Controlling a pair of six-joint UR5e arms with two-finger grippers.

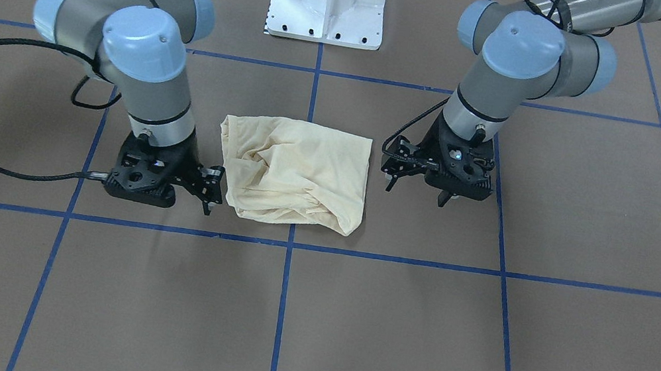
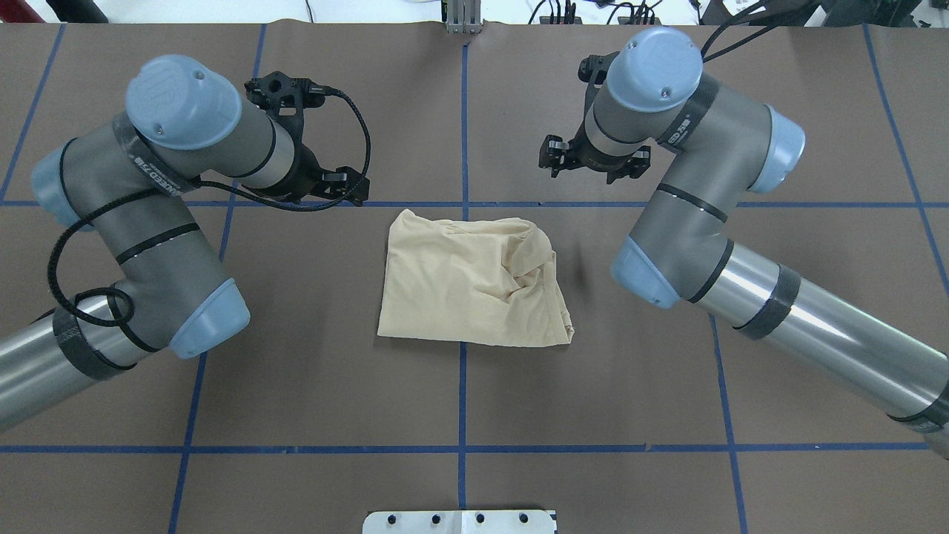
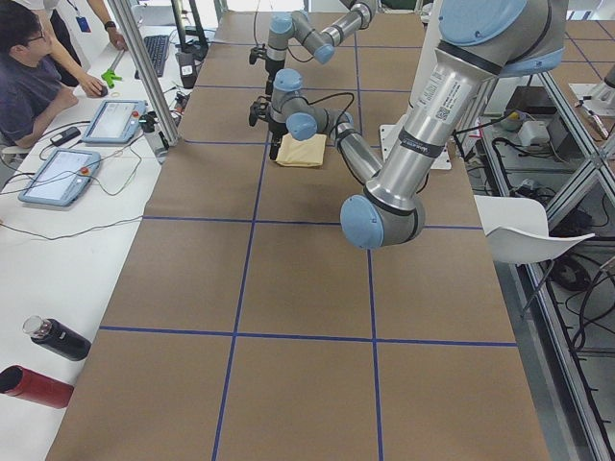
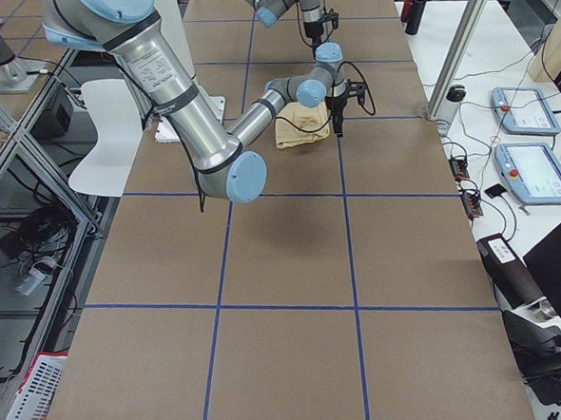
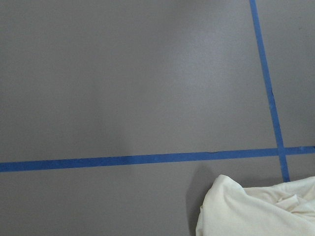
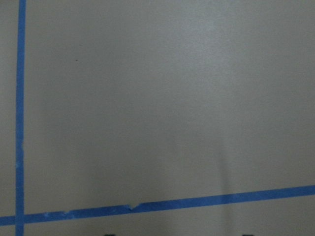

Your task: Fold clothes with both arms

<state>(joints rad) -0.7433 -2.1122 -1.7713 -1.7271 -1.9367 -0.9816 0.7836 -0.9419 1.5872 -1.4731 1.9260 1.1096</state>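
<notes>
The wide bench (image 1: 343,349), covered in brown paper and crossed by blue tape lines (image 1: 279,311), fills the foreground. Over its middle reach the grey-metal left arm with light-blue joint caps (image 2: 148,222) and its twin, the right arm (image 2: 704,222). Between them lies the pale cream thin-fabric shirt (image 2: 460,282), gathered into a rough rectangle. It is smooth toward the robot's left and rumpled toward its right, with no print showing. The black left fingers (image 1: 444,198) hang spread apart beside the shirt and grip nothing. The black right fingers (image 2: 552,157) also look spread and empty, and sit just beside the opposite edge; the right wrist view shows only bare paper. The folding seems nearly finished. Any next move would call for both arms to pinch the rumpled side and lay it flat without dragging the whole bundle. The white bolted pedestal (image 1: 328,4) stands behind the shirt. Along the operators' side runs a white desk (image 3: 58,240) with a seated person (image 3: 29,77), two grey touch tablets (image 3: 113,120), a black bottle (image 3: 58,338) and a red bottle (image 3: 34,384).
</notes>
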